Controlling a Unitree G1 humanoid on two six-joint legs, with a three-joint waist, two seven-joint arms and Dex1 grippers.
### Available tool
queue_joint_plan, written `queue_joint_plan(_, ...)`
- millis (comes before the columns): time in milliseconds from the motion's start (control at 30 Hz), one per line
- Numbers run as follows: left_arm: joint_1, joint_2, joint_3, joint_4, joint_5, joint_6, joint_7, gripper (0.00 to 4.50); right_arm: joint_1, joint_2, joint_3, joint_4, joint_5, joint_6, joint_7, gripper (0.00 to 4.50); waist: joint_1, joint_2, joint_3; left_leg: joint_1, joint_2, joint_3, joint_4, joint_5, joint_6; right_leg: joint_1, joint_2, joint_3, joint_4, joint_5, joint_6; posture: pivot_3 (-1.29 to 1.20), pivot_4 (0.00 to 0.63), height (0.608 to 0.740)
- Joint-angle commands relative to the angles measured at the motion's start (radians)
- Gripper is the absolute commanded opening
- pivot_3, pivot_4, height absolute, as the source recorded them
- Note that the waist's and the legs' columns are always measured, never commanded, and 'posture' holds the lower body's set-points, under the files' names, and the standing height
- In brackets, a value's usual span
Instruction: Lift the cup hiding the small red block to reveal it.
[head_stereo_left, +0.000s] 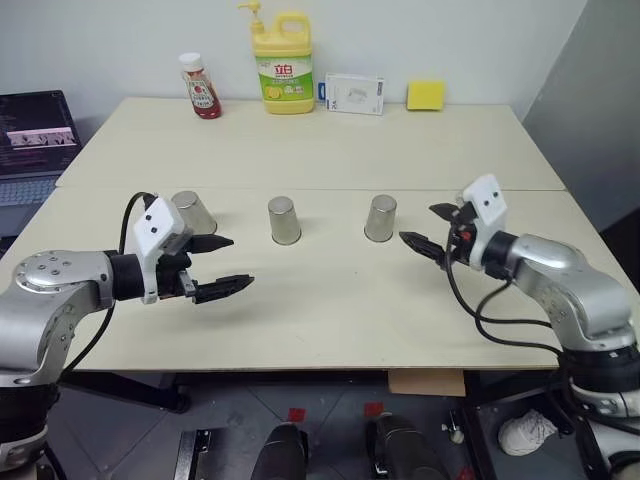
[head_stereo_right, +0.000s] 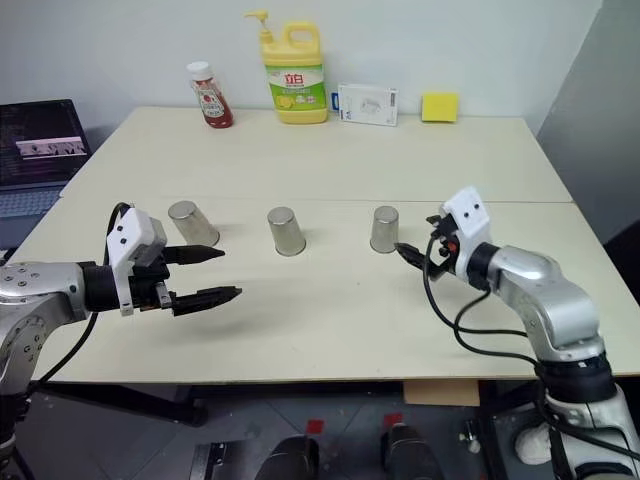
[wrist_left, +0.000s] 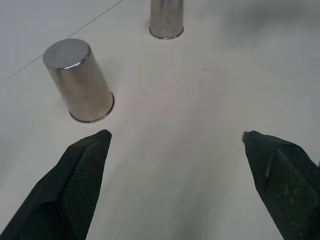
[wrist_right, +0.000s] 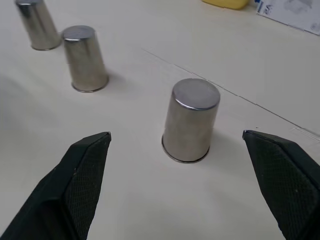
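Where the matte table (head_stereo_left: 300, 150) spreads, three tapered brushed-steel cups (head_stereo_left: 284, 220) stand inverted.

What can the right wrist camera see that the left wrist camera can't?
Right wrist view: three steel cups in a row, the yellow soap bottle at the edge, a white box, and the open right pincer. Left wrist view: two cups and the open left pincer. Both: upside-down cups standing on the pale table.

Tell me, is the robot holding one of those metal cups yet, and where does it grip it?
Nothing is held. Both tools, left and right, are open and empty; the right one faces the right-hand cup without touching it.
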Motion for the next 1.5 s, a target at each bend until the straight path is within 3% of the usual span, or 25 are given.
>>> queue_joint_plan(33, -0.023, -0.003, -0.014, -0.016, 0.011, -0.033, -0.005, 4.46, -0.105, 0.071, 0.014, 0.123, -0.038, 0.01, -0.04, 4.5, -0.001, 0.0, 0.0, 0.0, 0.0, 0.0, 0.0, 0.0, 0.0, 0.0, 0.0, 0.0, 0.0, 0.0, 0.0, 0.0, 0.15, 0.74)
queue_joint_plan(367, -0.022, 0.001, -0.025, -0.011, 0.023, -0.062, -0.017, 4.46, -0.344, 0.211, 0.01, 0.538, -0.12, -0.08, -0.043, 4.5, -0.002, 0.0, 0.0, -0.007, 0.0, 0.0, 0.0, 0.0, 0.0, -0.007, 0.0, 0.0, 0.001, 0.003, -0.005, 0.0, 0.15, 0.74)
queue_joint_plan(733, -0.018, -0.004, -0.026, 0.005, 0.035, -0.085, -0.015, 4.46, -0.44, 0.273, 0.049, 0.801, -0.247, -0.238, -0.013, 4.5, -0.007, 0.0, 0.0, -0.007, 0.0, 0.0, 0.0, 0.0, 0.0, -0.007, 0.0, 0.0, 0.001, 0.003, -0.005, 0.0, 0.15, 0.74)
queue_joint_plan(800, -0.019, -0.005, -0.028, 0.008, 0.038, -0.088, -0.016, 4.5, -0.443, 0.281, 0.042, 0.813, -0.253, -0.249, -0.011, 4.12, -0.009, 0.0, 0.0, -0.007, 0.0, 0.0, 0.0, 0.0, 0.0, -0.007, 0.0, 0.0, 0.001, 0.003, -0.005, 0.0, 0.15, 0.74)
queue_joint_plan(1033, -0.027, -0.017, -0.036, 0.016, 0.044, -0.098, -0.015, 4.5, -0.433, 0.286, 0.031, 0.763, -0.25, -0.246, 0.006, 2.61, -0.014, 0.0, 0.0, -0.007, 0.0, 0.0, 0.0, 0.0, 0.0, -0.007, 0.0, 0.0, 0.001, 0.003, -0.005, 0.0, 0.15, 0.74)
queue_joint_plan(1233, -0.043, -0.043, -0.04, 0.005, 0.023, -0.078, -0.009, 4.5, -0.403, 0.253, -0.02, 0.578, -0.197, -0.159, 0.026, 2.61, -0.013, 0.001, 0.0, -0.007, 0.0, 0.0, 0.0, 0.0, 0.0, -0.007, 0.0, 0.0, 0.002, 0.003, -0.005, 0.0, 0.15, 0.74)
queue_joint_plan(1500, -0.046, -0.061, -0.079, -0.033, 0.027, -0.077, -0.016, 4.5, -0.25, 0.088, -0.057, 0.304, -0.194, -0.015, 0.028, 2.61, 0.0, 0.001, 0.0, -0.008, -0.002, -0.001, 0.0, 0.0, 0.0, -0.007, -0.002, -0.001, 0.001, 0.003, -0.005, 0.0, 0.15, 0.74)
